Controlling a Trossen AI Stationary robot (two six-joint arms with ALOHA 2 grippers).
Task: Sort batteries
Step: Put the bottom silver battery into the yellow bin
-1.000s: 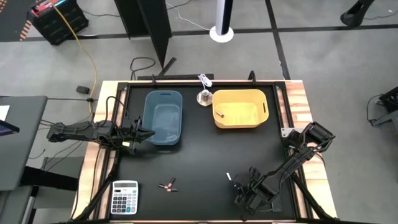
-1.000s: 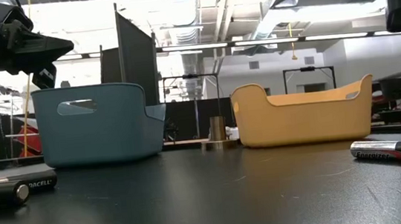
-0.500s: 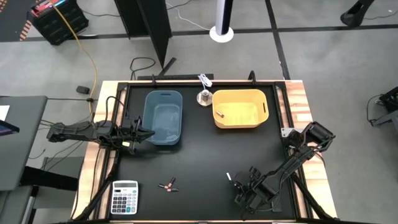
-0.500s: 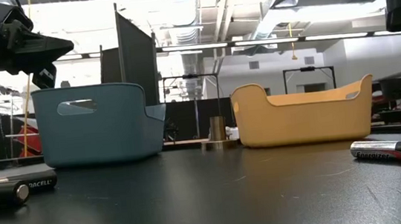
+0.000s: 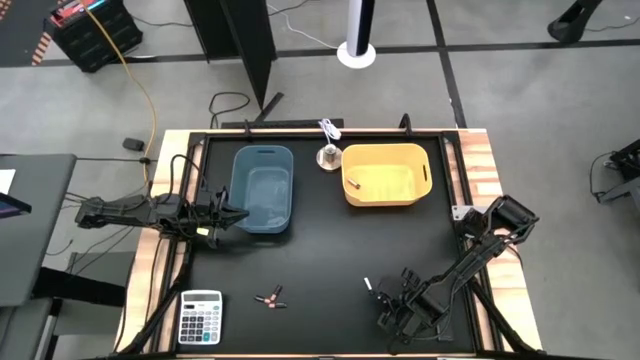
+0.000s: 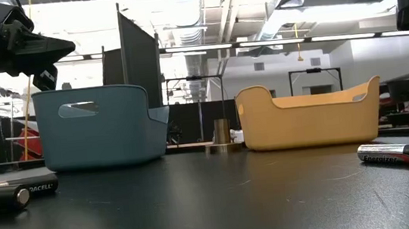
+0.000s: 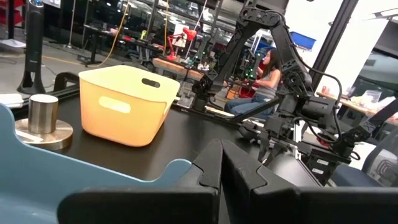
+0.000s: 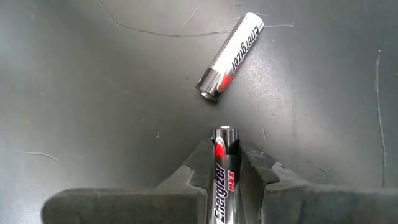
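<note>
My right gripper (image 8: 225, 163) hovers over the near right part of the table (image 5: 395, 305), shut on a silvery battery with red and black print. A second such battery (image 8: 231, 57) lies flat on the black table just ahead of it, also seen in the low view (image 6: 397, 154). Dark batteries (image 5: 268, 298) lie near the calculator, and two show in the low view (image 6: 15, 193). One battery (image 5: 352, 182) rests in the yellow bin. My left gripper (image 7: 221, 169) is shut and empty, raised above the blue bin's (image 5: 262, 190) near left corner. My right gripper pinches the silvery battery (image 8: 224, 177) between its two fingers (image 8: 194, 171). The battery lies along the fingers, and its end (image 8: 225, 132) sticks out past their tips toward the table. The fingers point down from above. Its rear part is hidden between the fingers.
The blue bin (image 6: 103, 125) and the yellow bin (image 6: 310, 115) stand side by side at the far half, with a small metal bell-like object (image 5: 328, 155) between them. A calculator (image 5: 201, 317) lies at the near left corner. Bare black table (image 5: 330, 250) spreads across the middle.
</note>
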